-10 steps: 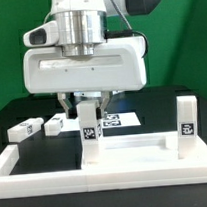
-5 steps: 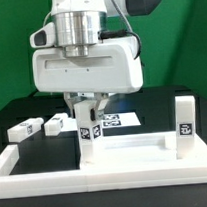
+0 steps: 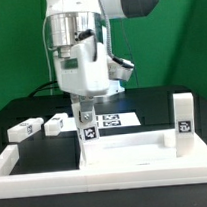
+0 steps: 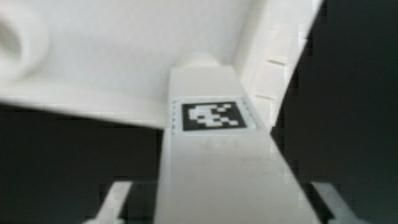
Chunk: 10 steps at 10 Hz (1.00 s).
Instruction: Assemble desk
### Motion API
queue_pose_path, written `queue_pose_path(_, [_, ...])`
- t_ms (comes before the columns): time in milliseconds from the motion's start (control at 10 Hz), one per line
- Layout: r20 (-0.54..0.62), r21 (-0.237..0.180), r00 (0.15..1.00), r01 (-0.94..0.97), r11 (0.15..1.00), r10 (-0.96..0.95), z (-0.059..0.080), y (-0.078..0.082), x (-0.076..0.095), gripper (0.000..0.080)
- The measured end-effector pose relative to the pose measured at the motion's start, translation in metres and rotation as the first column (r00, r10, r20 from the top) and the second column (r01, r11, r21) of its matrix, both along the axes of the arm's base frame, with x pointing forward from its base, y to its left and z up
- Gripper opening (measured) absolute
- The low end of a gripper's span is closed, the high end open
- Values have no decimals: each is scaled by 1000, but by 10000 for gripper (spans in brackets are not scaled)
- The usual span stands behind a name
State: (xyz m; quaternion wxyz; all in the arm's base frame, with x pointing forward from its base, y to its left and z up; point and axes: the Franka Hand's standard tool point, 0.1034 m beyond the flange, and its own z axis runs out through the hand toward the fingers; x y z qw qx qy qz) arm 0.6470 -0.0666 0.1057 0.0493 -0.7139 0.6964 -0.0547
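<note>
The white desk panel [image 3: 130, 158] lies flat at the front of the table. Two white leg posts stand upright on it. One leg post [image 3: 90, 134] is at the exterior view's left corner, the other [image 3: 184, 117] at the right. My gripper [image 3: 86, 112] comes straight down over the left post and is shut on its upper part. In the wrist view that post [image 4: 214, 155] with its tag runs between my fingers [image 4: 118, 200], and the panel [image 4: 71, 95] lies beyond it.
Two loose white leg posts [image 3: 25, 128] [image 3: 56, 123] lie on the black table at the exterior view's left. The marker board [image 3: 120, 119] lies behind the panel. A low white border rail [image 3: 17, 161] runs along the left and front.
The jaws narrowed onto the left post. The hand then turned about a quarter turn around the vertical, so its broad face no longer faces the camera. The panel shifted slightly, and the right post with it; the loose posts stayed put.
</note>
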Motion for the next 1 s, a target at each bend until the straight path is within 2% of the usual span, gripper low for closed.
queue_pose_path(200, [2,41,970,244,969,-244,-1,17,3,295])
queue_pose_path(300, [3,48,937,349,936,-349,-1,21,5,295])
queue_pose_path(600, [5,43,912,409,912,-409,-1,19,3,295])
queue_pose_path(700, [8,25,946,324,946,-324,0,18,3,459])
queue_pose_path(800, [7,-5,991,131,991,-131,4,15,-2,582])
queue_pose_path(900, [16,-25,1000,13,1000,-13,7,19,-4,628])
queue_pose_path(1000, [33,-62,990,-137,989,139,6,21,-7,628])
